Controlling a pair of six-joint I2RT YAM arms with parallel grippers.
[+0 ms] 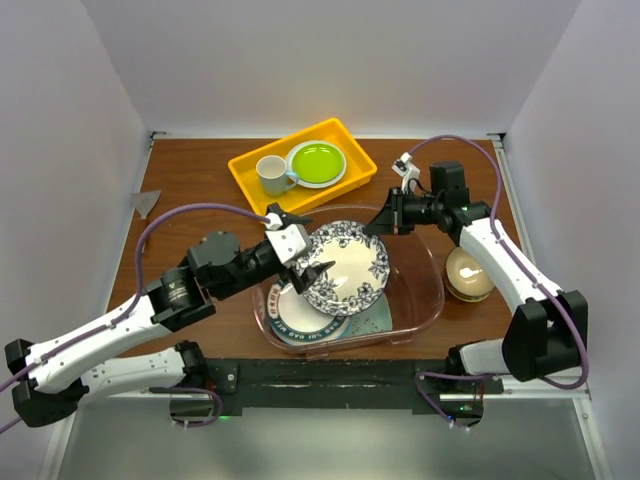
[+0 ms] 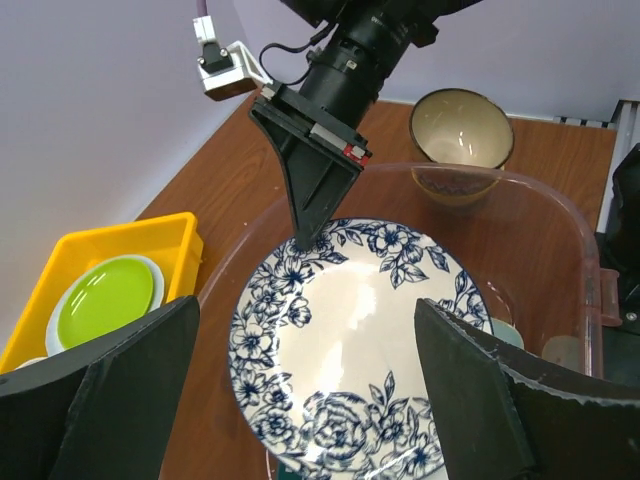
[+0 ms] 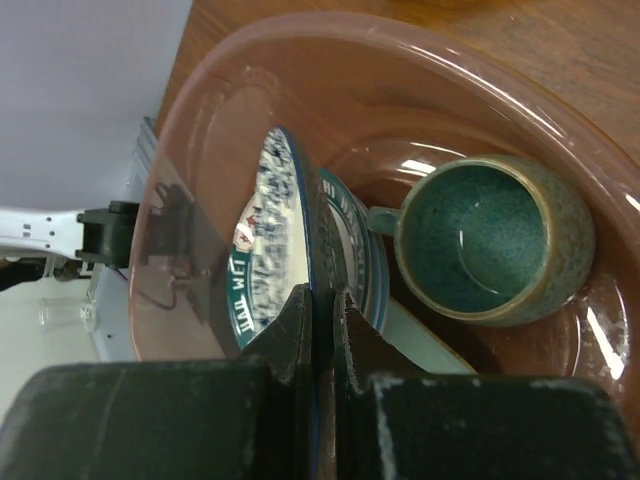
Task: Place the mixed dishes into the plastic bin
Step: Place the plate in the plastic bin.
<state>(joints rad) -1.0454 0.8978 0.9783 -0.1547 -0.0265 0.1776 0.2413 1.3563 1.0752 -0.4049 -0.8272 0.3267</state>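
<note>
Wooden table, right gripper pinching blue-floral plate rim, left gripper spread

- The blue-floral plate is painted white, with navy flowers around its border.
- The plastic bin is seen as clear, faintly pink.
- The mug is glazed speckled dark teal, with a brownish rim.
- By the desk's right edge, the bowl is coloured tan, cream inside; a dark band seems patterned outside.
- Near the far edge are found a yellow tray, a white-rimmed lime-green plate and a white mug.
</note>
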